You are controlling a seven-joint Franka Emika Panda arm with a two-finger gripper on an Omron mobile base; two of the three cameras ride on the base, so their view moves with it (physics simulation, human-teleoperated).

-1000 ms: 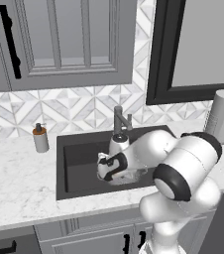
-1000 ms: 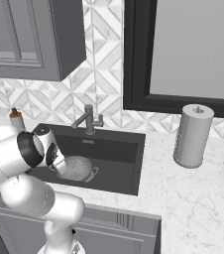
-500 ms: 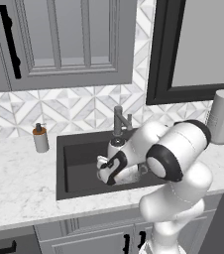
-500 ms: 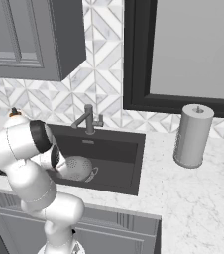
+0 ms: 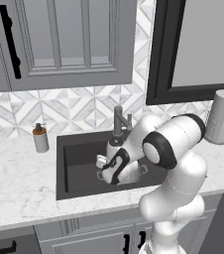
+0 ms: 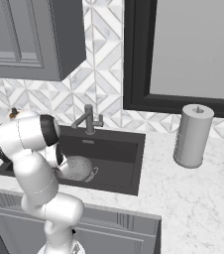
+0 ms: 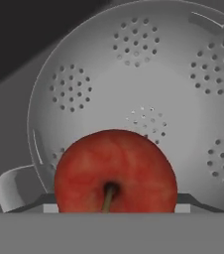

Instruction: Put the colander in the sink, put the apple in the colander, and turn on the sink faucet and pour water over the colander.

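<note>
The silvery colander (image 7: 134,99), dotted with holes, lies in the dark sink (image 5: 77,158) and is seen from right above in the hand view. My gripper (image 7: 114,202) is shut on the red apple (image 7: 115,171), stem towards the camera, just over the colander's bowl near its rim and one loop handle (image 7: 15,191). From the left base view the hand (image 5: 110,169) reaches down into the basin over the colander (image 5: 135,173). From the right, the colander (image 6: 77,167) shows past my arm. The grey sink faucet (image 5: 118,120) stands behind the basin, with no water running.
A soap dispenser (image 5: 40,139) stands on the marble counter left of the sink. A paper towel roll (image 6: 192,136) is on the counter to the right. Cabinets hang above the tiled backsplash, and a dark-framed window sits over the right side.
The arm's elbow has swung and folded, and the hand has sunk a little lower into the sink with the apple still held. The colander has not moved.
</note>
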